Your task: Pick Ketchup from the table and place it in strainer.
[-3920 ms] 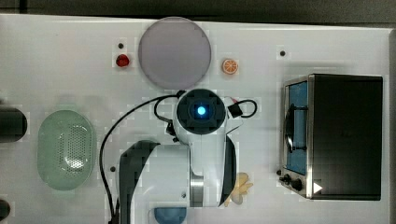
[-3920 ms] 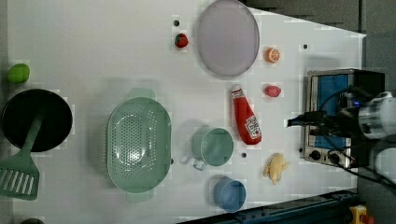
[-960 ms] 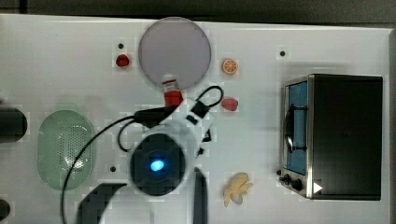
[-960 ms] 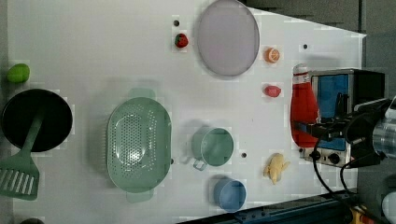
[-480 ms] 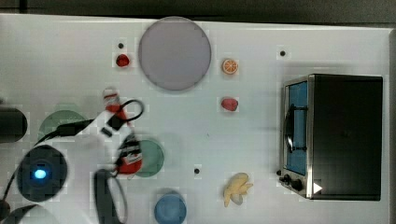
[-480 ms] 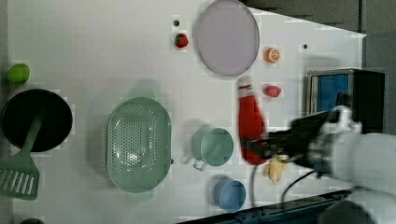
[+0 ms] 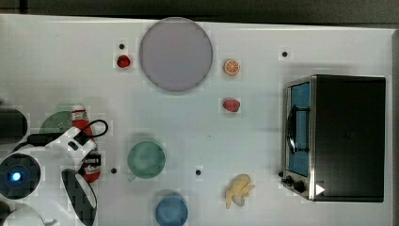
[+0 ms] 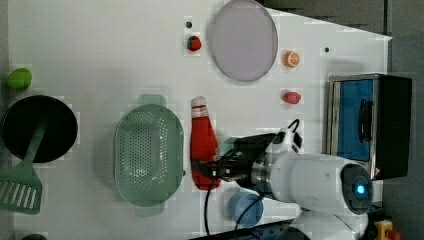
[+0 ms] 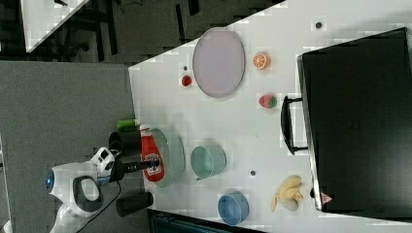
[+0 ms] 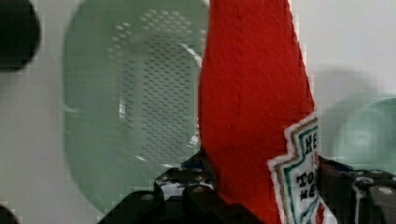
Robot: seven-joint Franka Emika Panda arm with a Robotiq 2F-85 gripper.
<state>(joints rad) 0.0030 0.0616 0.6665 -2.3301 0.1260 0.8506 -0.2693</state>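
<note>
Ketchup (image 8: 202, 145) lifted, clamped at its fat lower body by gripper (image 8: 216, 169), jaws closed around the bottle. Pick done; place not yet done. Bottle held off the table, white cap pointing away from the arm, lying roughly parallel to strainer (image 8: 148, 155). In left view, bottle just beside strainer's right rim, not over the perforated bottom; in right view, bottle overlapping strainer's near rim, so exact overlap unclear. Wrist view: red body in front, strainer holes beyond it, off to one side. Left to do, by judgement: shift across onto strainer's middle, lower, release.

Around strainer, in left view: black pan (image 8: 39, 129) with green spatula (image 8: 20, 186) on strainer's left, lime (image 8: 20, 78) further up-left. Green cup (image 7: 146, 159) on strainer's right, mostly behind the arm in left view; blue bowl (image 8: 246, 209) lower right. Grey plate (image 8: 243, 39), small red fruit (image 8: 194, 43), orange slice (image 8: 292, 58), pink-red fruit (image 8: 292, 97), toaster oven (image 8: 367, 125) all well apart from strainer. Banana (image 7: 239, 189) beside oven in top view.

Nothing between bottle and strainer. Only risks, by judgement: bottle nearly strainer-long, so end may catch the rim; black cylinder (image 9: 135, 204) near the arm.
</note>
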